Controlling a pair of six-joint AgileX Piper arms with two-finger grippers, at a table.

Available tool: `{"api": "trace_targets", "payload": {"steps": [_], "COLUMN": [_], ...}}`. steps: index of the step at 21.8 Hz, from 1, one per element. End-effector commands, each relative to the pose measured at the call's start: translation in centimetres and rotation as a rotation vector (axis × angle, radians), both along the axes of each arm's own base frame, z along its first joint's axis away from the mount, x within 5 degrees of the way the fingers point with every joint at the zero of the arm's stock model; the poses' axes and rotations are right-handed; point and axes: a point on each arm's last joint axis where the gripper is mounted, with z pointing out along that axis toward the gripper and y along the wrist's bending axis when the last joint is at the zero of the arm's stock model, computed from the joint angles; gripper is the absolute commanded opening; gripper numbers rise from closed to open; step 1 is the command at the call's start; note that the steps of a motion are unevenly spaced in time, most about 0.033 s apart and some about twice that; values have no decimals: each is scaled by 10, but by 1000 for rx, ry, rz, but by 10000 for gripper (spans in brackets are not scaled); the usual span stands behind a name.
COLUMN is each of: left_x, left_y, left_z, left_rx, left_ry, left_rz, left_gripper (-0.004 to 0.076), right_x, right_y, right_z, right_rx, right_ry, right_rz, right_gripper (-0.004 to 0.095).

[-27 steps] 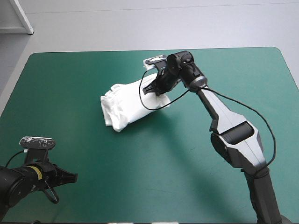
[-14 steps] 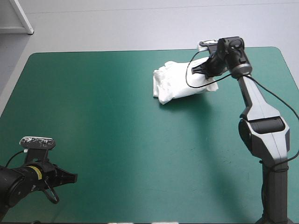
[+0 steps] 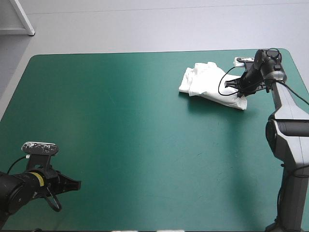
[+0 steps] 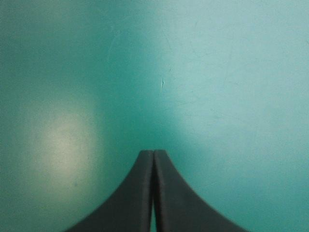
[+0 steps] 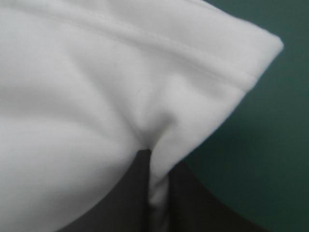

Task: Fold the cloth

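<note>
- white t-shirt [image 3: 205, 79] bundled near far right corner of teal-green table [image 3: 120, 121]
- right gripper [image 3: 239, 87] clamped on its edge, cloth pinched between black fingers
- left gripper [image 3: 73, 184] pressed together, near front left

The teal-green table [image 3: 135, 145] bears one thing: the white T-shirt [image 3: 205, 79], a folded bundle lying near the table's far right corner.

Grey shells over black joints form the right arm [image 3: 289, 140]; the left arm [image 3: 19, 189] is black, yellow-banded; the left gripper [image 4: 153, 153] has curved black fins.
</note>
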Motion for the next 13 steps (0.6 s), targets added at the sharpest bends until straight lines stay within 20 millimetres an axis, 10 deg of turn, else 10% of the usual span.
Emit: {"api": "trace_targets", "payload": {"steps": [1, 5, 10, 13], "left_x": [-2, -2, 1, 9], "left_y": [2, 2, 2, 2], "left_z": [6, 6, 8, 14], "left_rx": [9, 12, 17, 28], "left_ry": [9, 8, -35, -143], "left_rz": [6, 0, -4, -15], "left_gripper": [-8, -8, -8, -8], "right_x": [-11, -21, -51, -83], "right_y": [-7, -7, -6, -1], "right_z": [43, 73, 137, 187], "right_rx": [13, 20, 25, 50], "right_ry": [-77, -137, -274, -391], "right_rz": [-25, -68, -94, -87], "right_gripper": [362, 741, 634, 378]}}
